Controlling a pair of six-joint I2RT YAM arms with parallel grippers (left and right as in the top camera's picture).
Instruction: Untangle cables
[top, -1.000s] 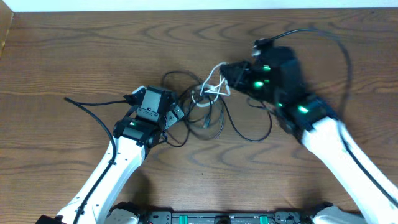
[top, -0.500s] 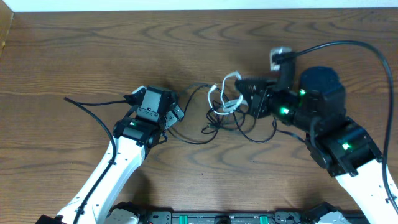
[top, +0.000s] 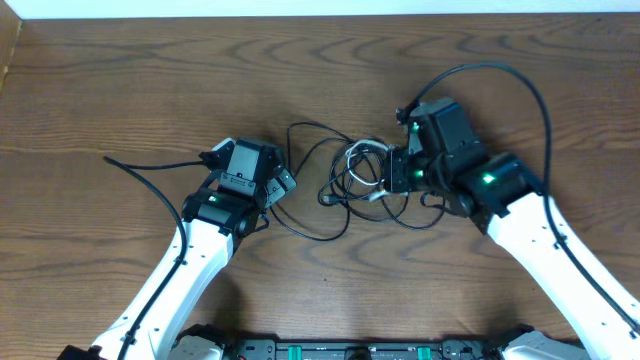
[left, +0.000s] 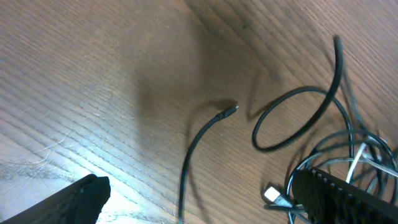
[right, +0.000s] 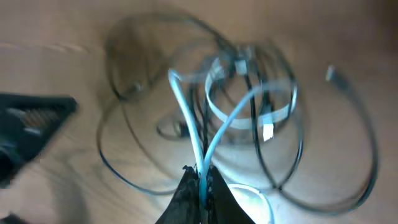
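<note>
The cables lie tangled on the wooden table between my two arms. A white cable (top: 362, 160) loops inside several thin black cables (top: 322, 228). My right gripper (top: 393, 172) is shut on the white cable (right: 214, 102), pinched as a doubled strand between its fingertips (right: 200, 180), with black loops (right: 367, 155) around it. My left gripper (top: 281, 184) is open to the left of the tangle. In the left wrist view, a black cable (left: 194, 146) runs between its spread fingers (left: 199, 182) without being gripped. A small plug end (left: 272, 195) lies by its right finger.
Thicker black cords run from the arms: one to the left (top: 140, 167), one arching over the right arm (top: 525, 85). The wooden table (top: 120, 70) ends at a pale strip along the top. A loose black loop (left: 292, 118) lies ahead of the left gripper.
My right gripper pulled the white cable right, then swung back and lower, dragging the tangle and spreading the black loops. The left arm has not moved.
</note>
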